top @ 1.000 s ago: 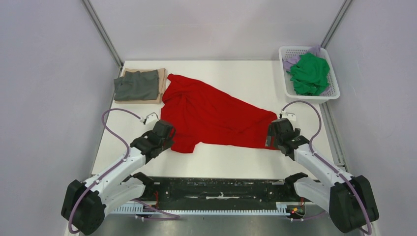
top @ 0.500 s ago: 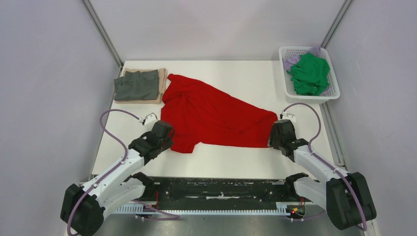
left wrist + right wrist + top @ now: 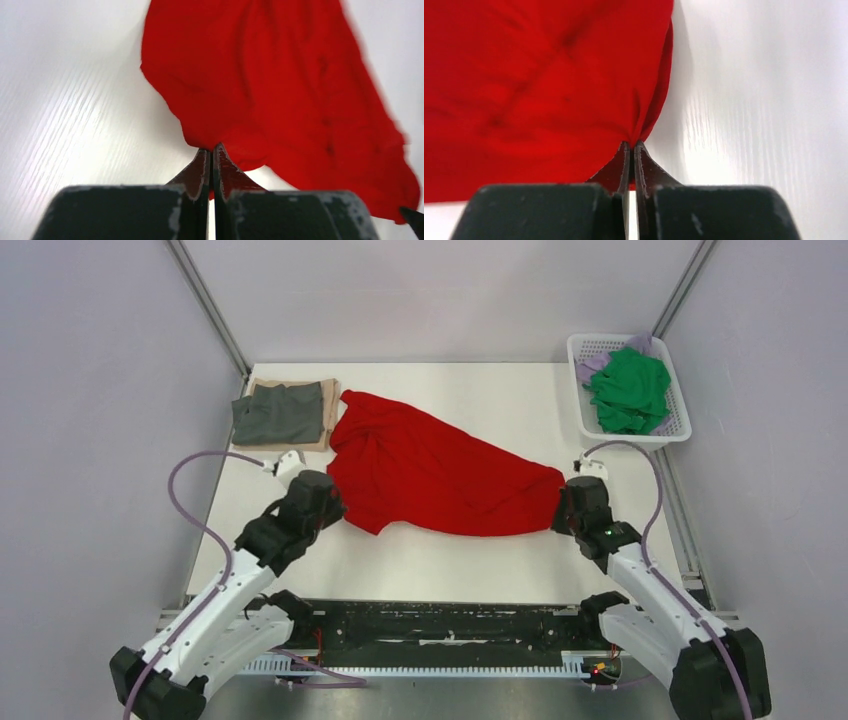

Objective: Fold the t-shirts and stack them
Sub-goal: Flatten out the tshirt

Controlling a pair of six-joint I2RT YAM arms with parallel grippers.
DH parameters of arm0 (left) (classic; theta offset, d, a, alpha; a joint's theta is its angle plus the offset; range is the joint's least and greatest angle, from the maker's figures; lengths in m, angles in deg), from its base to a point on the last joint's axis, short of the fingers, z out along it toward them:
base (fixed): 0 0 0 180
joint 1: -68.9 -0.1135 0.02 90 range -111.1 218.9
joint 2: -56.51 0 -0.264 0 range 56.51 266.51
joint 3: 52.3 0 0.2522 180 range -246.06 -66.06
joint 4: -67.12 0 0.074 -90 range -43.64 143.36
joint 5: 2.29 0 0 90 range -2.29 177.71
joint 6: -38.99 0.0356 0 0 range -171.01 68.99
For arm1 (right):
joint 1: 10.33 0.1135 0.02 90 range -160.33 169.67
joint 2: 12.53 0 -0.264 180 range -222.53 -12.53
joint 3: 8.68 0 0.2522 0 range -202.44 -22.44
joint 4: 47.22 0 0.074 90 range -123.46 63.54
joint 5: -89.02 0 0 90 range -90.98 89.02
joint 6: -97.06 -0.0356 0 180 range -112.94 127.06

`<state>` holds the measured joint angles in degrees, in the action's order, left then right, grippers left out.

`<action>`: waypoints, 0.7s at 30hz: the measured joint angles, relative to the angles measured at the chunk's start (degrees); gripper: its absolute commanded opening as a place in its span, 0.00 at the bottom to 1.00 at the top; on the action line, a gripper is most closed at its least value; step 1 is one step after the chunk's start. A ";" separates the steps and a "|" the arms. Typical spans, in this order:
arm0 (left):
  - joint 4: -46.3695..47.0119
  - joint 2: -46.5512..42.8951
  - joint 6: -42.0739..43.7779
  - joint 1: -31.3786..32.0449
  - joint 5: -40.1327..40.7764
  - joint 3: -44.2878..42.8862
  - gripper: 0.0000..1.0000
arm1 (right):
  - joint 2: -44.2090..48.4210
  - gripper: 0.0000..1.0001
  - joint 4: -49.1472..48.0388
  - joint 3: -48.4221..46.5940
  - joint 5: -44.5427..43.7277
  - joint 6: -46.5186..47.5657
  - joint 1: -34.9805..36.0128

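Since a second ago both of my grippers have lifted, the left one more than the right, and the near edge of the red t-shirt (image 3: 440,475) has drawn back with them, its near-left corner now pulled in closer to the rest of the cloth. That shirt lies rumpled across the middle of the table (image 3: 480,565), running slantwise from the far left down toward the near right. My left gripper (image 3: 337,510) is clamped on its near-left corner: in the left wrist view the fingers are pressed together with a pinch of red cloth between their tips, and the cloth rises away from them in folds. My right gripper (image 3: 560,510) grips the near-right corner in the same way, fingers closed tight on a puckered fold of red, with bare white table to the right of it. Just beyond the shirt's far-left end a folded dark grey t-shirt (image 3: 277,415) lies on top of a folded tan t-shirt (image 3: 329,410) at the far-left corner of the table. Well apart, at the far right, a white lattice basket (image 3: 632,442) holds a bundled green t-shirt (image 3: 628,390) with a lilac t-shirt (image 3: 592,366) showing beneath and behind it
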<state>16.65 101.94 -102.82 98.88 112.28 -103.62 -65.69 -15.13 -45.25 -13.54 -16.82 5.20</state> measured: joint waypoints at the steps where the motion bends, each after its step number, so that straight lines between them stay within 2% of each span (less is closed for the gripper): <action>1: -0.02 -0.68 0.57 0.00 0.39 -2.43 0.02 | 1.38 0.00 0.68 -1.73 0.00 0.13 0.00; 12: 5.11 -7.98 10.67 0.00 1.92 -34.84 0.02 | 13.27 0.00 3.26 -32.02 -1.97 3.76 0.00; 19: 5.90 -6.86 17.97 0.02 -6.58 -57.20 0.02 | 15.50 0.00 8.81 -53.66 1.40 7.69 0.07; 21: 5.55 -5.60 19.34 0.02 -9.22 -62.84 0.02 | 15.89 0.00 9.35 -57.35 2.54 8.04 0.09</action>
<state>22.20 96.34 -83.48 98.90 103.06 -166.46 -49.80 -5.78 -102.60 -11.00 -8.78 5.29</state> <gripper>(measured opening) 0.037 0.014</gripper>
